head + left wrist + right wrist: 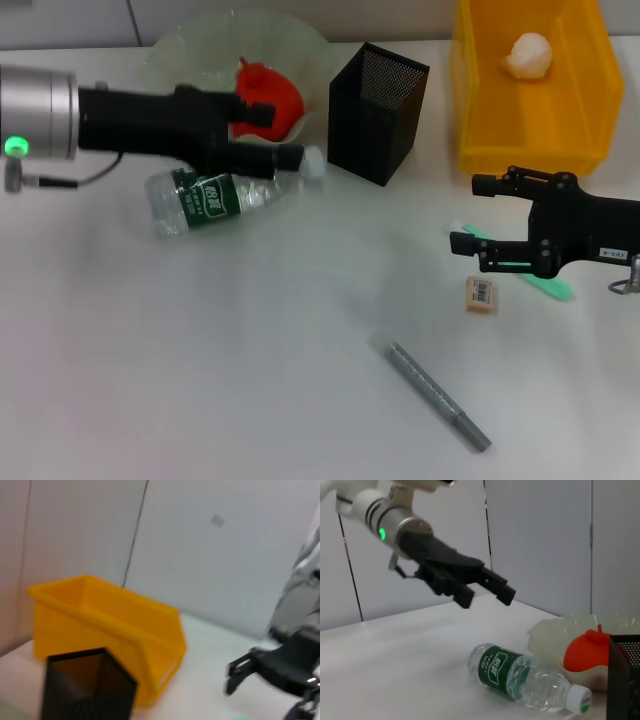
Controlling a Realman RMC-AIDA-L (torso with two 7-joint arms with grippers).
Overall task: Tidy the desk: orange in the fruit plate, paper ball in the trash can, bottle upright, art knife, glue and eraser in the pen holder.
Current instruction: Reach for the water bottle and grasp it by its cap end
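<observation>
The left gripper [280, 135] hangs over the lying bottle [215, 196], fingers apart. The orange [268, 97] sits in the fruit plate [190, 50]. The right gripper [468, 212] – fingers apart – hovers near the eraser [481, 294], just over a green stick [545, 282].

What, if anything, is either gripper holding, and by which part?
Nothing. The left gripper hangs open above the lying bottle; the right gripper is open and empty.
</observation>
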